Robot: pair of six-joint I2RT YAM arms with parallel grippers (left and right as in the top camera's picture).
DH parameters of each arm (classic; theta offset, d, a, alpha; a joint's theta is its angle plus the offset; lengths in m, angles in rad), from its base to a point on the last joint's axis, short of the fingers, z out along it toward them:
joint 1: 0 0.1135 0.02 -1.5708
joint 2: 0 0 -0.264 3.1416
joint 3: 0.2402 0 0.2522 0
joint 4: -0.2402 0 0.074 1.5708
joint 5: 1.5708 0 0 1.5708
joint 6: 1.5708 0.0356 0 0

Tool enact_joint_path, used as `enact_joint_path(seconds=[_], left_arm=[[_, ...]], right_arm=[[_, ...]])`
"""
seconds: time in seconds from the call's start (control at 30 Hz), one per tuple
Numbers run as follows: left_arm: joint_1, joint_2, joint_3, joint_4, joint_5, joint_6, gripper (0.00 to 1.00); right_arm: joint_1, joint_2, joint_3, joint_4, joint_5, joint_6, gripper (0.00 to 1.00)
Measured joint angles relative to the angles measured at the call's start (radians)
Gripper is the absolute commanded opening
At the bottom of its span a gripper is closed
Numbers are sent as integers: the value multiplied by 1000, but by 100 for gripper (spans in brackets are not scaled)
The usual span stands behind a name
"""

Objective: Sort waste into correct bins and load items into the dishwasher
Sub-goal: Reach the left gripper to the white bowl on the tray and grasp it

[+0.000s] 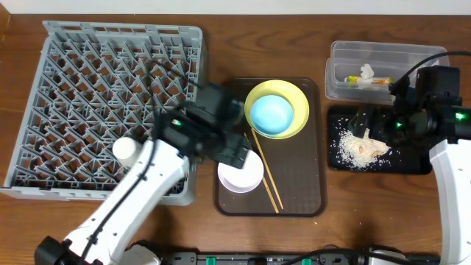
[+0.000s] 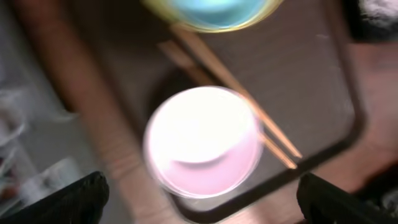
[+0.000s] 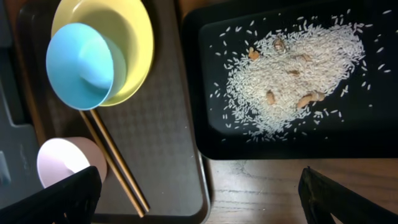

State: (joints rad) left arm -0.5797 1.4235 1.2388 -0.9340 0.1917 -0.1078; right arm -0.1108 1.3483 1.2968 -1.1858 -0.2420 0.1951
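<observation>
Four items lie unloaded on the brown tray (image 1: 309, 199), a blue bowl (image 1: 271, 114) in a yellow plate (image 1: 298, 99), chopsticks (image 1: 265, 173) and a pink bowl (image 1: 241, 177) under the wide-open, empty left jaws, while right of the tray rice (image 1: 346, 147) already sits in the black bin (image 1: 412, 165) beneath the equally open, empty right jaws.

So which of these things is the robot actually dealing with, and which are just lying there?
Part of the job: dish rack, white cup, yellow plate, blue bowl, pink bowl, chopsticks, clear tub, black tray, rice crumbs, wrapper, tissue.
Just there: brown tray, table.
</observation>
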Motion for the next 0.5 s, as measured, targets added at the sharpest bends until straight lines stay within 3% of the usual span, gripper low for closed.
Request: enact_joint_path(seconds=[0.27,0.5], left_arm=[[-239,105,-26,91,-61,0,91],[-327,332,-36,96,-159,1,69]], right_arm=[[-2,0,0,-2,0,3,99],[-2,0,0,-7,0,3,99]])
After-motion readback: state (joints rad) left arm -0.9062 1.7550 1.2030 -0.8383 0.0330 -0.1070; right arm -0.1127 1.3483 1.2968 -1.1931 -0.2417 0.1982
